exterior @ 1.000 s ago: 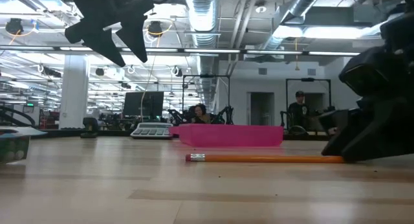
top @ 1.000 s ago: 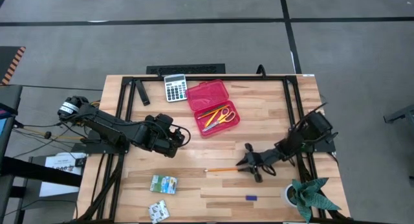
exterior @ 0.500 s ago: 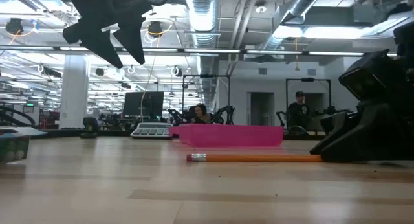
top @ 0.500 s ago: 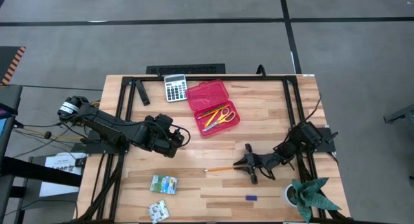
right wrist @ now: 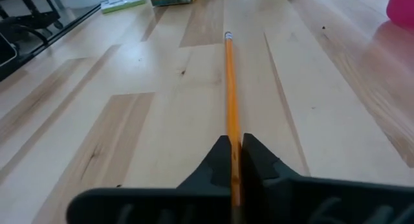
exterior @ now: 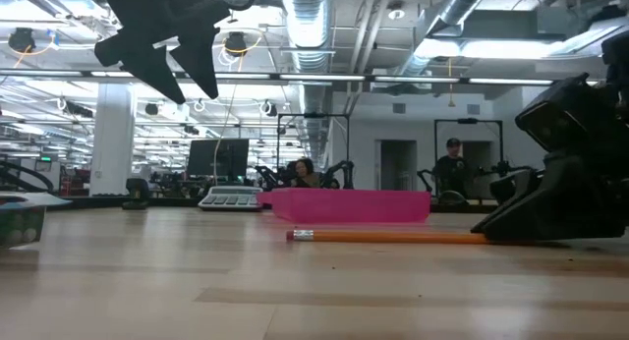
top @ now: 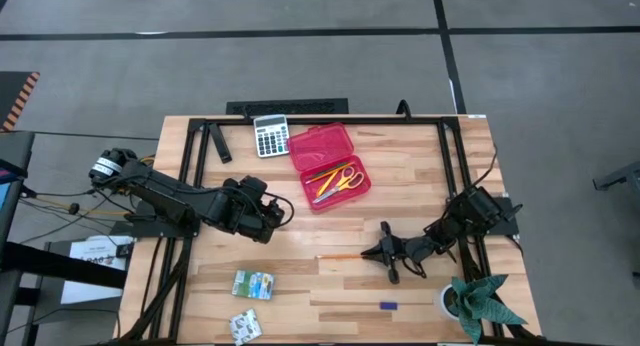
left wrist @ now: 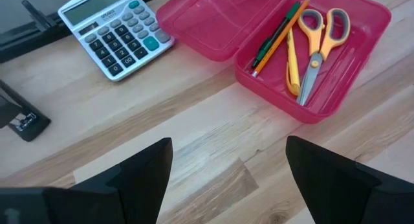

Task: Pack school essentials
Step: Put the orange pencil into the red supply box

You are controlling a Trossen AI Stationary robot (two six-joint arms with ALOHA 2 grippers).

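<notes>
An orange pencil (top: 340, 257) lies on the wooden table, and my right gripper (top: 374, 254) is shut on its right-hand end. The red case (top: 306, 146) stands open at the far middle; in it lie yellow-handled scissors (left wrist: 317, 46) and thin pencils (left wrist: 278, 33). My left gripper (top: 278, 214) hangs open above the table, left of centre, near side of the case, touching nothing. Two green-and-white packets (top: 253, 283) (top: 245, 327) lie near the front left. A tiny blue piece (top: 388, 306) lies near the front right. My right gripper pinches the pencil between its two fingers (right wrist: 220, 160) at the end opposite the eraser (right wrist: 231, 143). The fingers come from the table's right, slanting slightly down, and lie along the pencil. The pencil rests flat on the table, its eraser end (exterior: 300, 236) toward the left.
A grey calculator (top: 270, 136) sits at the far edge, left of the case. A small potted plant (top: 478, 301) stands at the front right corner. Black frame bars (top: 447, 176) run along the table's sides. Bare wood lies between the pencil and the case.
My right gripper has sunk a little onto the table and shut on the pencil's right-hand end. The pencil stays flat on the wood.
</notes>
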